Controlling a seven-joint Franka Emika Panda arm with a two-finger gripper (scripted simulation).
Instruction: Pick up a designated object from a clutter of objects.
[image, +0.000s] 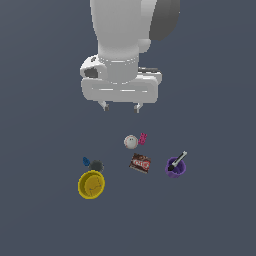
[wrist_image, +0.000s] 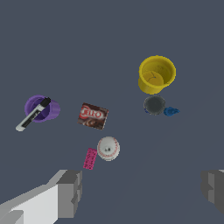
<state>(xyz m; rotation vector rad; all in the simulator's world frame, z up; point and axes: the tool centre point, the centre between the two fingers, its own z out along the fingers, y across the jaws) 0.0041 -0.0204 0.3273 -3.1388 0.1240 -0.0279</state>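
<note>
While my claw (image: 121, 106) hangs wide open with nothing in it, well above the desk (image: 40, 220), the pink brick (image: 143, 138) sits right beside the white ball (image: 131, 142), on the exterior view's right of it. Brown packet (image: 140, 163) lies near both.

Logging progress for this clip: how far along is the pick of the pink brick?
Nothing is done yet. The pink brick lies on the floor right beside the white ball, not lifted. In hand: the gripper hangs above the clutter, fingers spread wide and empty. Left: descend over the brick, close on it without catching the ball, and lift.
</note>
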